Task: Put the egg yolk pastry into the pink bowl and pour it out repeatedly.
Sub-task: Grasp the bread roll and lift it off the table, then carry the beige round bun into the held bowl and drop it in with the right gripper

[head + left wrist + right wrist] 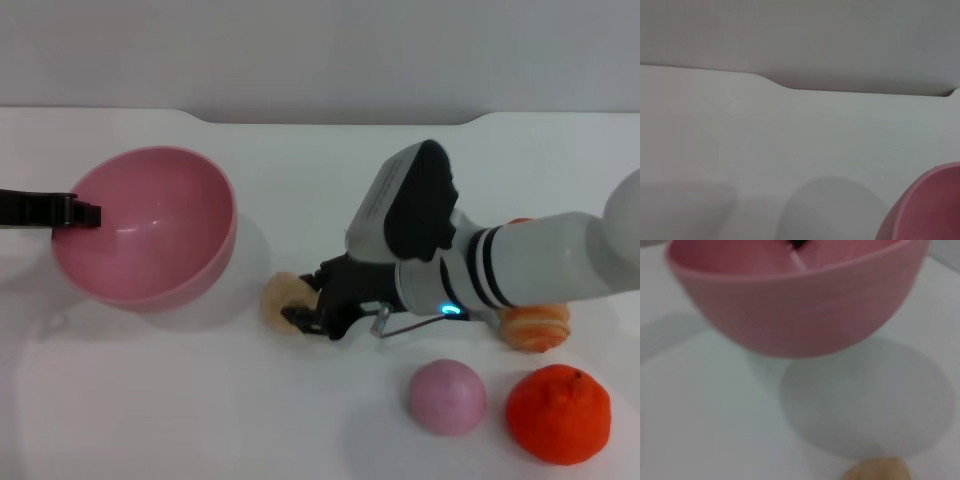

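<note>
Two claws at work. My left claw grips the pink bowl at its rim, tilted and lifted off the table. My right claw sits low, fingers closing around the egg yolk pastry beside the bowl.

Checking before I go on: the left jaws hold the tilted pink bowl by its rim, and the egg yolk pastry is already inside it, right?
Not quite. The left gripper does hold the tilted pink bowl by its rim, but the egg yolk pastry lies on the table beside it, at the right gripper. The head view shows the bowl empty.
</note>
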Controlling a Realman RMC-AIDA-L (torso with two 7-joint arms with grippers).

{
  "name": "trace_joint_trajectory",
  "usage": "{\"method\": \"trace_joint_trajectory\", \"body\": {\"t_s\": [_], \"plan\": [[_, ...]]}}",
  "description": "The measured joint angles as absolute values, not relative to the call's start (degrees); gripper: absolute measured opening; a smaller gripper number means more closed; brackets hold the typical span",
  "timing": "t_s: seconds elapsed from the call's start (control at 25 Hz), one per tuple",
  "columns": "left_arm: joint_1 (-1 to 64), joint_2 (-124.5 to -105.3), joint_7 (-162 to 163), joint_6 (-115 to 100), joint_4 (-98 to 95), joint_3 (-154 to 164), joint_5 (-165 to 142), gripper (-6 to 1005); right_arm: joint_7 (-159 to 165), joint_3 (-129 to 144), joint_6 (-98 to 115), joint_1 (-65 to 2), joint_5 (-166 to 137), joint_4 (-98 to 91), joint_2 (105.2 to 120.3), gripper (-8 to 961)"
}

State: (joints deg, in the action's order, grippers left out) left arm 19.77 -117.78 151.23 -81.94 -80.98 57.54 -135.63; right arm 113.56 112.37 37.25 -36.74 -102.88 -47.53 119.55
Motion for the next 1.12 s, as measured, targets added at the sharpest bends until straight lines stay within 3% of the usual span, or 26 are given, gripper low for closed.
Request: {"method": "trace_joint_trajectory", "body": {"t_s": [0.24, 0.56, 0.92, 1.12], "plan": [[20.0, -117.77, 151.2, -81.9, -80.8, 58.0, -135.6, -1, 113.3, 109.8, 37.4, -36.4, -100.2, -46.9, 119.12, 435], [20.6, -117.68, 151.0, -80.9, -80.0, 59.7, -135.6, -2, 111.5, 99.9, 43.7, -34.3, -100.2, -47.3, 118.77, 338], [24.2, -117.71, 151.0, -78.3, -74.3, 62.9, -135.6, -2, 103.4, 80.3, 59.6, -27.9, -100.2, -59.2, 118.52, 274], [27.9, -117.98, 151.5, -73.7, -69.8, 69.9, -135.2, -2, 101.5, 76.3, 71.1, -28.1, -100.3, -69.5, 118.57, 250]]}}
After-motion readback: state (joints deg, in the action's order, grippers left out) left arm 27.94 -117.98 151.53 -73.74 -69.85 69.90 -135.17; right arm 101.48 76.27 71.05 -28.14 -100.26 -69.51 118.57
